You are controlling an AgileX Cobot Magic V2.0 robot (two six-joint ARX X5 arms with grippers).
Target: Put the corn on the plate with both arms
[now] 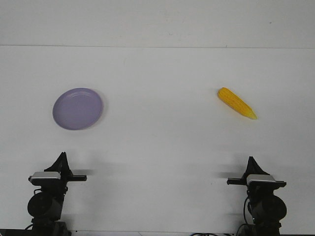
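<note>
1. Nearest, at the lower left of the frame, the left pincer (63, 158) rests low over the table (157, 147), pointing forward. Only a dark wedge shows, and it is pressed together; it holds nothing.
2. At the lower right, the right pincer (252, 161) sits the same way. It is also pressed together, and it too is empty.
3. Further up on the left, the plate (78, 108) lies flat and bare, ahead of the left pincer and well apart from it.
4. Further up on the right, the corn (236, 103) lies on the table, slanted, its blunt end toward the upper left and its pale tip toward the lower right. It is ahead of the right pincer and well apart from the plate.
5. Nothing else lies on the table, so no object blocks either arm's path.
6. What could go wrong, as I judge it: the corn is round and tapered, so a grip near the thin tip may slip, and a pincer coming down off its slanted axis may roll it away.
7. The corn and plate are on opposite sides, so a handover between arms seems likely; a poorly timed release mid-table would drop the corn short of the plate.
8. A careless set-down could leave the corn on the rim, where it might roll off.
</note>
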